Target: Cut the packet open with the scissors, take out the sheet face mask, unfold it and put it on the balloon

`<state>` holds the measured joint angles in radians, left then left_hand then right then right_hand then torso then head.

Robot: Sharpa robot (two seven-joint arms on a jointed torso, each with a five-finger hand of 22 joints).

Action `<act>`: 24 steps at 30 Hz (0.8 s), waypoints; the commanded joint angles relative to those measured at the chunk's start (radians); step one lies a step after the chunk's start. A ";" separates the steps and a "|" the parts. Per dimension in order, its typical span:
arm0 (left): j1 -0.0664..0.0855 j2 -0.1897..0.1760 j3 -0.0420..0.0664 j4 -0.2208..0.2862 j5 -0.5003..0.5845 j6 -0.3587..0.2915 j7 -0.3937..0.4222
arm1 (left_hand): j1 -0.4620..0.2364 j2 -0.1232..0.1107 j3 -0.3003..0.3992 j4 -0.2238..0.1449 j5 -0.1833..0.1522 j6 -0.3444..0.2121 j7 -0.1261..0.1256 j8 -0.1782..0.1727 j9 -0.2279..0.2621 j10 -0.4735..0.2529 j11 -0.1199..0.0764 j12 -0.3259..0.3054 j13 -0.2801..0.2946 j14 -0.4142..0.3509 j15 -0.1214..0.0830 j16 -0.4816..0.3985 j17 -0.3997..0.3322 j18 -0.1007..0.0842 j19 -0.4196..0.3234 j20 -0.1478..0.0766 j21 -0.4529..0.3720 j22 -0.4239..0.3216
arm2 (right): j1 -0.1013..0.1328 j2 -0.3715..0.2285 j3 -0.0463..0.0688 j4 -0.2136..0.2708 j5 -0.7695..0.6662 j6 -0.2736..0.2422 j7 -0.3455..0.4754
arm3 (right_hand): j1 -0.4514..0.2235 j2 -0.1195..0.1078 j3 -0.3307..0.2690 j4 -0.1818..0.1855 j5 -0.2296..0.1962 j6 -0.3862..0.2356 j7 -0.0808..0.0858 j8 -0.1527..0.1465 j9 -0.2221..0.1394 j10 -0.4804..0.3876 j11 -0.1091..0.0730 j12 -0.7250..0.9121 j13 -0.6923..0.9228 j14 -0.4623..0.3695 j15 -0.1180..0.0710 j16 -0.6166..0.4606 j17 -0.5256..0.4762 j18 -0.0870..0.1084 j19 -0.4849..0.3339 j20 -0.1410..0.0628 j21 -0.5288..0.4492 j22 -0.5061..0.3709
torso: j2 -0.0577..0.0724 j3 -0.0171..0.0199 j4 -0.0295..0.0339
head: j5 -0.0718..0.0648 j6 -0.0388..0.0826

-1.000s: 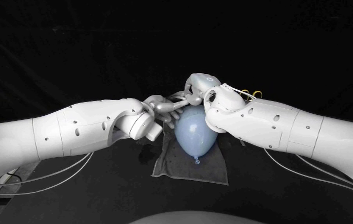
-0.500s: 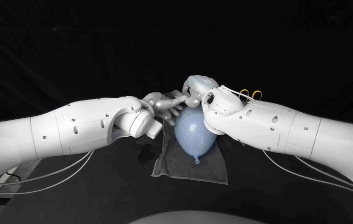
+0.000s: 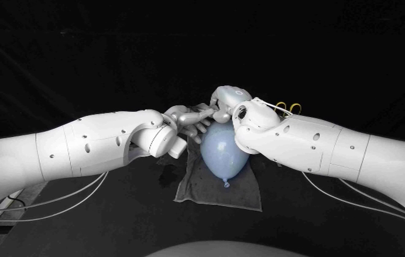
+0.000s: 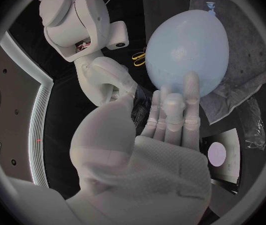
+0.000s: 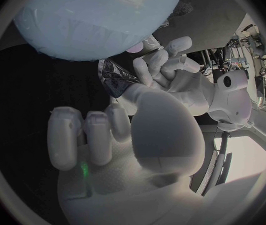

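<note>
Resting the left hand [image 3: 192, 118], fingers straight and holding nothing, against the balloon [image 3: 223, 151] lying on a grey cloth [image 3: 244, 195] on the counter [image 3: 110, 222]; curling the right hand [image 3: 229, 100] against the tip of the left thumb. Risks rolling the balloon off the cloth with an uneven push.

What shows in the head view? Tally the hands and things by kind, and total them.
Silver many-fingered hands: 2, the left hand and the right hand
Pale blue oval balloon: 1
Grey cloth mat: 1
Yellow-handled scissors: 1
Total: 5
</note>
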<state>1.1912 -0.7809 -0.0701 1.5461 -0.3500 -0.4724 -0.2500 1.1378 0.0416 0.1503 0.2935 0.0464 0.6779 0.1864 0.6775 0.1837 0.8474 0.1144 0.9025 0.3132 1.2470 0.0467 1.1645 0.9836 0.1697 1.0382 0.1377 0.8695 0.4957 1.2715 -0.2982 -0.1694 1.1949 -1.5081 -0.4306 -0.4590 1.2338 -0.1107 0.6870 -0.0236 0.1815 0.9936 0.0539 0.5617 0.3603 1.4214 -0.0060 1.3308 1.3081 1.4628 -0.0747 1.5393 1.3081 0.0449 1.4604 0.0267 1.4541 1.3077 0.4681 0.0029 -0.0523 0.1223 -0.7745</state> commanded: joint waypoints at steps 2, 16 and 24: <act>0.002 -0.001 0.001 -0.001 0.020 -0.018 0.015 | 0.025 0.048 0.063 -0.002 0.004 0.007 0.002 -0.002 -0.004 -0.005 -0.001 0.001 -0.004 -0.006 -0.004 0.001 -0.004 0.016 0.007 -0.004 -0.003 -0.002 | 0.000 -0.003 0.000 0.008 -0.009 0.006 0.008 | 0.000 0.007 0.006 -0.001 0.000 0.006 0.001 0.056 0.002 0.054 -0.015 0.000 0.093 0.098 -0.007 0.004 0.219 -0.017 0.063 0.002 0.003 0.211 | 0.000 0.0009 -0.0012 | 0.000 -0.002; 0.002 -0.001 0.001 0.003 0.028 -0.022 0.020 | 0.127 -0.133 0.658 -0.137 0.003 0.041 -0.003 0.011 -0.003 0.028 -0.011 -0.041 -0.045 -0.016 -0.015 -0.006 -0.024 0.015 0.004 -0.018 0.012 0.007 | 0.000 -0.001 0.000 -0.002 -0.006 0.011 0.007 | 0.000 0.007 0.006 -0.001 0.000 0.006 0.001 0.056 0.002 0.054 -0.015 0.000 0.093 0.098 -0.007 0.004 0.219 -0.017 0.063 0.002 0.003 0.211 | 0.000 0.0001 -0.0004 | -0.003 -0.004; 0.001 -0.002 0.001 0.017 0.026 -0.011 0.024 | 0.094 -0.160 0.614 -0.143 0.002 0.042 -0.001 0.025 0.005 0.028 -0.007 -0.040 -0.046 -0.033 -0.010 -0.020 -0.044 0.014 -0.006 -0.012 0.010 0.008 | 0.000 0.006 0.000 -0.019 0.002 0.019 0.009 | -0.001 0.007 0.008 -0.002 -0.004 0.006 0.001 0.056 0.001 0.055 -0.015 0.000 0.095 0.098 -0.007 0.003 0.218 -0.017 0.064 0.002 0.005 0.213 | 0.000 0.0001 0.0000 | -0.004 -0.003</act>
<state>1.1919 -0.7836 -0.0695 1.5583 -0.3290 -0.4897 -0.2423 1.2401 -0.1169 0.7703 0.1493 0.0458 0.7163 0.1859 0.6993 0.1888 0.8674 0.1053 0.8662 0.2678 1.2183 0.0361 1.1499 0.9404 0.1686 1.0390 0.1240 0.8781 0.5033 1.2707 -0.2928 -0.1696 1.1798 -1.5023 -0.4246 -0.4522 1.2303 -0.1145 0.6897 -0.0268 0.1793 0.9941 0.0556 0.5735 0.3612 1.4214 -0.0060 1.3291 1.3074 1.4627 -0.0746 1.5399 1.3082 0.0449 1.4588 0.0256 1.4539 1.3074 0.4679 0.0029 -0.0523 0.1190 -0.7779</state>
